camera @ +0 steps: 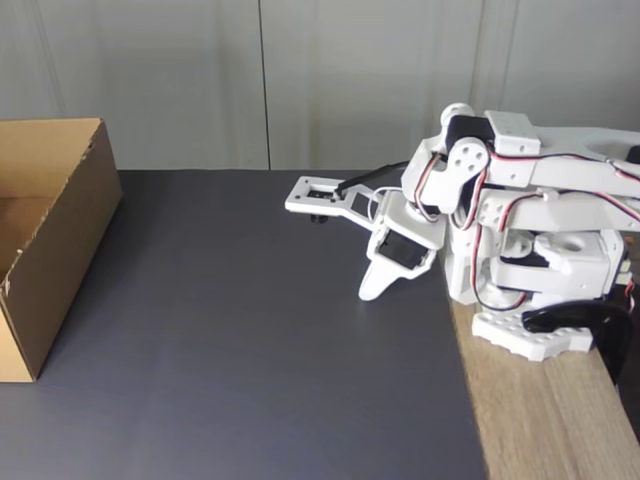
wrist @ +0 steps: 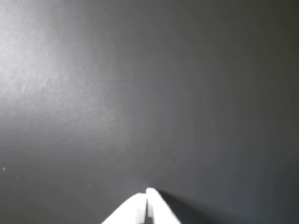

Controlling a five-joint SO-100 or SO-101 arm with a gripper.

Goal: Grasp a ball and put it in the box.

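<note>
The brown cardboard box (camera: 62,232) stands at the left edge of the dark mat in the fixed view, its top open. The ball is out of view. The white arm is folded low at the right, and my gripper (camera: 369,292) points down at the mat just in front of the base, far from the box. Seen from the wrist, the two white fingertips (wrist: 152,195) lie pressed together at the bottom edge, so my gripper (wrist: 146,194) is shut with nothing in it, over bare dark mat.
The dark grey mat (camera: 250,360) covers most of the table. A strip of bare wooden tabletop (camera: 540,420) runs along the right, where the arm's base (camera: 530,335) is fixed. A pale wall stands behind.
</note>
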